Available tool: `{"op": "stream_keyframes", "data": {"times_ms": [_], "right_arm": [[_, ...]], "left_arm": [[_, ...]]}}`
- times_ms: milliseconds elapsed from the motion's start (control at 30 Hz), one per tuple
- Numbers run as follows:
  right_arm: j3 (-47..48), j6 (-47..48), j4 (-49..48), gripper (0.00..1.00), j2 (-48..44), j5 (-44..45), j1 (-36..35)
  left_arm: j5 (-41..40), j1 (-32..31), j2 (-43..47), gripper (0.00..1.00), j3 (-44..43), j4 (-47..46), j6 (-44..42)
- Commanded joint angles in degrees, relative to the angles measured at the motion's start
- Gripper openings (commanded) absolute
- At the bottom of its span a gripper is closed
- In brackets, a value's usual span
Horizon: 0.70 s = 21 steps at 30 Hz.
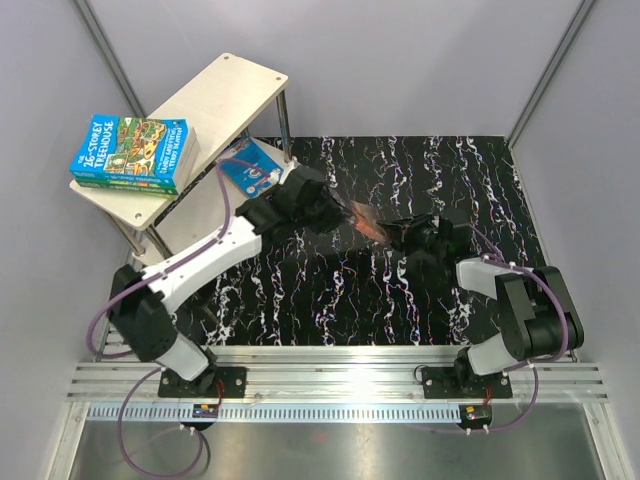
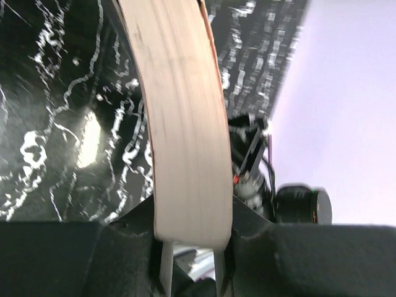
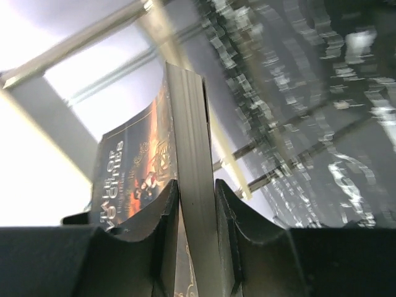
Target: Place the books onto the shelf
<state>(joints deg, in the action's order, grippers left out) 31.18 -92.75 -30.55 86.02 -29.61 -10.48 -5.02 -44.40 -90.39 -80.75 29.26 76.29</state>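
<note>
Paperback stock first: the dark book (image 1: pixel 363 221) hangs above the middle of the table, off the shelf and well to its right, gripped from both ends. The left gripper (image 2: pixel 190 244) pinches it across the cream page block, which bows in a long curve away from the fingers. The right gripper (image 3: pixel 197 207) is pressed together on the opposite end, 1 finger on the cover and 1 on the back. That cover is brown-black with an orange glow and pale lettering.

The shelf (image 1: pixel 235 90) stands at the far left corner, 2 pale wood boards with rounded corners on thin metal rod legs. A stack of blue books (image 1: pixel 135 150), at least 2 with glossy cartoon covers, lies flat at the near end of the upper board. A blue book (image 1: pixel 252 165) sticks out lower down by the legs, apparently on the lower board. It lies just beside the left arm's wrist, between the held book and the shelf.

The table mat (image 1: pixel 400 300) is black with white marble veins. A ribbed aluminium rail (image 1: pixel 340 375) runs along the near edge, where both arm bases are bolted. Purple cables (image 1: pixel 100 325) loop along the arms.
</note>
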Motion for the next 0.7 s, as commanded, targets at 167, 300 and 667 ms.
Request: {"op": "stream_keyframes", "data": {"times_ms": [167,300,667], "right_arm": [[5.7,-1.9,-9.4,0.0,-6.6,-7.1,1.2],[5.0,-2.4,-9.7,0.0,-8.8,-9.0,1.2],[-1.8,-4.2,-8.6,0.0,-19.5,-10.7,1.2]], "left_arm": [[9.1,-4.6,9.8,0.04,11.7,0.3,-1.4],[8.6,-4.7,10.6,0.03,15.8,-1.5,-1.8],[5.2,-8.2,14.8,0.34,22.2,1.1,0.7]]}}
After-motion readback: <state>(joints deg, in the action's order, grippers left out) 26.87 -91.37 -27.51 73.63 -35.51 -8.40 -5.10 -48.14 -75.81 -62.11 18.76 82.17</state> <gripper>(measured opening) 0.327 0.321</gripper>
